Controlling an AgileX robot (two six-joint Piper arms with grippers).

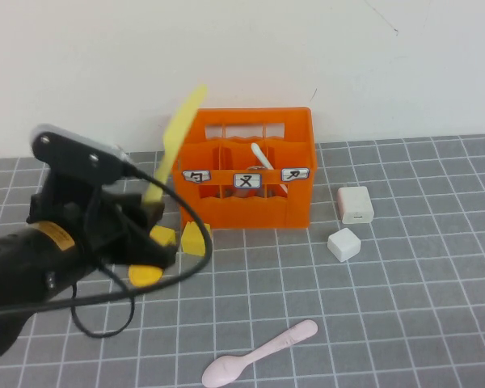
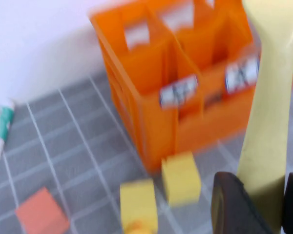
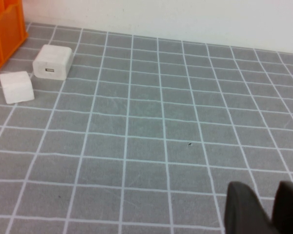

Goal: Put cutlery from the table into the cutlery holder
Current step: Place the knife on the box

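My left gripper (image 1: 151, 206) is shut on the yellow knife (image 1: 178, 133) and holds it upright and tilted, just left of the orange cutlery holder (image 1: 250, 212) and above the table (image 1: 404, 307). In the left wrist view the knife (image 2: 271, 97) sits between the dark fingers of the left gripper (image 2: 261, 195), close to the holder (image 2: 151, 97). A cream-white knife (image 1: 261, 155) stands in the holder. The pale pink spoon (image 1: 263, 353) lies on the table at the front. The grey fork is not visible. My right gripper (image 3: 268, 204) is partly open and empty above bare table, outside the high view.
Two yellow blocks (image 1: 196, 239) and a yellow-orange piece (image 1: 145, 275) lie left of the holder's front. A white charger (image 1: 356, 204) and a white cube (image 1: 344, 244) lie to its right. An orange cube (image 2: 41, 217) and a white-green tube (image 2: 1, 127) lie to the left.
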